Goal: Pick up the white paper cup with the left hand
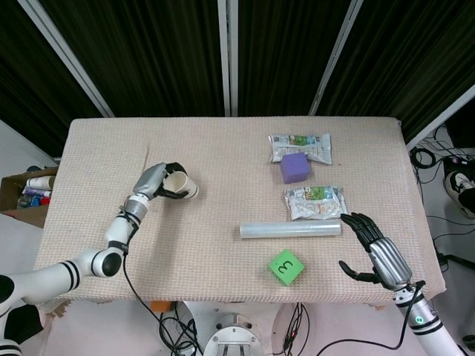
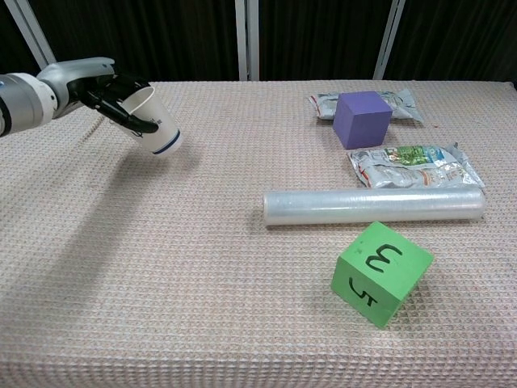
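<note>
A white paper cup [image 2: 155, 120] with a dark blue band near its base, black fingers [image 2: 121, 103] around it; a purple cube [image 2: 363, 118]; a green cube [image 2: 380, 273] with black numerals; a beige woven surface [image 2: 202, 267]; a clear film roll [image 2: 374, 205].
</note>
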Controlling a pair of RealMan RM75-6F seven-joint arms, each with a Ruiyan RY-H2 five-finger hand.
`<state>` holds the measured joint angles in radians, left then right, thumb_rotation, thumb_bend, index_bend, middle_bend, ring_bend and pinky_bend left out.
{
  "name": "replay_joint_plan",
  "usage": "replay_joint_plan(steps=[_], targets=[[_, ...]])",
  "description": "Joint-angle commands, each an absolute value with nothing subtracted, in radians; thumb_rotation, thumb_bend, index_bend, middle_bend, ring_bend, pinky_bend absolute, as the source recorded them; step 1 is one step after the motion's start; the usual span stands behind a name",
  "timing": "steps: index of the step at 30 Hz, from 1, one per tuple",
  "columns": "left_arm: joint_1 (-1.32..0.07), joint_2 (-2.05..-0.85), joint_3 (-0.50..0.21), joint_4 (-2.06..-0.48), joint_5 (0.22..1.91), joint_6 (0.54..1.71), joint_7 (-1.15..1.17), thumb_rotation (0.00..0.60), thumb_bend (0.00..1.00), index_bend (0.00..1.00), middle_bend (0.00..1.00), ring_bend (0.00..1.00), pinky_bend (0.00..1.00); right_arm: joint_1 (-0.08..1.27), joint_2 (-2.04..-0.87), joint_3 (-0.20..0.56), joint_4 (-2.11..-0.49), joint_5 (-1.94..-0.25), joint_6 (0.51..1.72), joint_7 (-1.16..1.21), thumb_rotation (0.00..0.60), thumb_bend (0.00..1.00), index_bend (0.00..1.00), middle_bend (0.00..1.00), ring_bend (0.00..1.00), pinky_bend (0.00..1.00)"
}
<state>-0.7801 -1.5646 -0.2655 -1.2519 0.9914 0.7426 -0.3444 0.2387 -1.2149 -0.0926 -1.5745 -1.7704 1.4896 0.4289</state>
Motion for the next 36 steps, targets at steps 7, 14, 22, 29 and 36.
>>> replay_joint_plan(steps=[7, 14, 22, 29, 36], targets=[[-0.677, -1.642, -0.185, -1.020, 1.298, 0.764, -0.662, 0.600, 0.19, 0.37, 0.33, 0.24, 0.24, 0.240, -1.209, -0.091, -1.592, -1.780, 1.489, 0.415, 0.600, 0.26, 0.07, 0.10, 0.00, 0.00], [-0.648, -1.561, -0.137, -1.041, 1.330, 0.842, -0.409, 0.600, 0.19, 0.21, 0.15, 0.12, 0.18, 0.236, -1.202, -0.092, -1.603, -1.788, 1.497, 0.409, 0.600, 0.26, 0.07, 0.10, 0.00, 0.00], [-0.660, -1.459, -0.143, -1.275, 1.272, 0.905, 0.041, 0.600, 0.19, 0.20, 0.13, 0.12, 0.17, 0.232, -1.203, -0.093, -1.599, -1.792, 1.503, 0.422, 0.600, 0.27, 0.07, 0.10, 0.00, 0.00], [-0.737, -1.496, -0.150, -1.368, 1.117, 0.869, 0.459, 0.600, 0.19, 0.25, 0.14, 0.12, 0.17, 0.224, -1.204, -0.095, -1.588, -1.790, 1.512, 0.435, 0.600, 0.27, 0.07, 0.10, 0.00, 0.00], [-0.821, -1.571, -0.178, -1.400, 0.825, 0.906, 0.789, 0.600, 0.19, 0.25, 0.15, 0.12, 0.17, 0.214, -1.208, -0.100, -1.573, -1.789, 1.523, 0.456, 0.600, 0.27, 0.07, 0.10, 0.00, 0.00]])
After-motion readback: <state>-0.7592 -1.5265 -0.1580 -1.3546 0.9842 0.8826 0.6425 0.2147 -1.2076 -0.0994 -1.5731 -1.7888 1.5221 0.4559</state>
